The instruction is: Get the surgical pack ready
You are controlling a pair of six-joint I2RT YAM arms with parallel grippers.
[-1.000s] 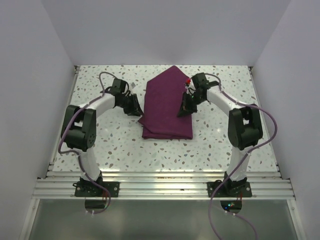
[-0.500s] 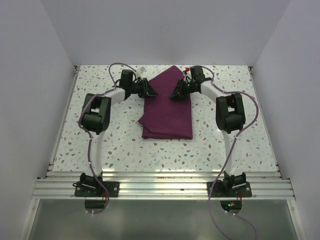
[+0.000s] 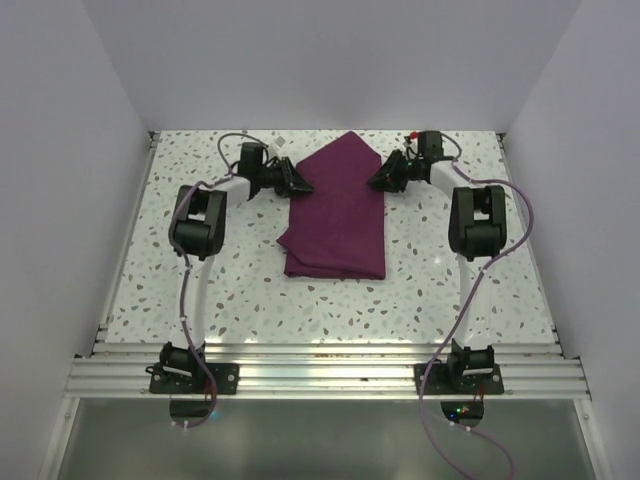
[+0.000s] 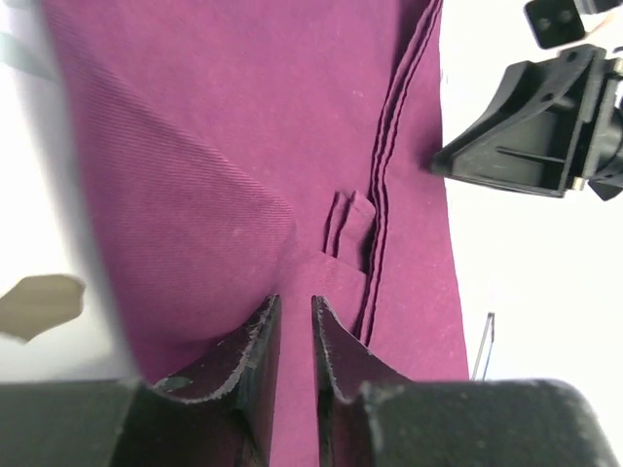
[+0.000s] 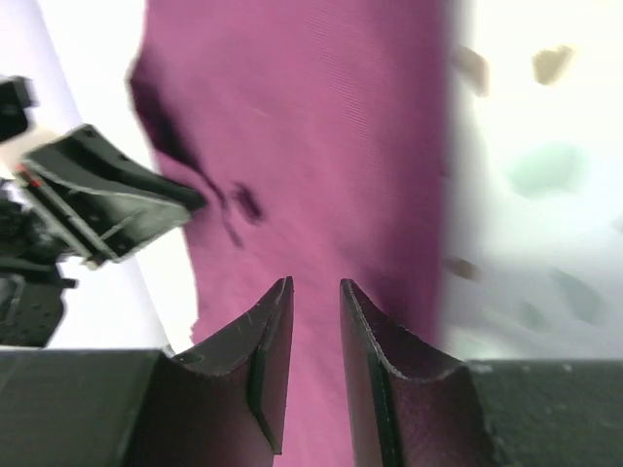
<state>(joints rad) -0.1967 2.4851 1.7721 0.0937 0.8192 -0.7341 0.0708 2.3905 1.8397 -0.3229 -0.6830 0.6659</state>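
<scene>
The pack [image 3: 335,215], a folded purple bundle, lies mid-table [image 3: 200,280], its pointed corner toward the far edge. Note the left gripper [image 3: 300,184] at its far-left edge and the right gripper [image 3: 378,182] at its far-right edge, placed, it seems, to work that far corner from both sides. Each pincer stands narrowly open: you see cloth beyond the gap, none clamped.
</scene>
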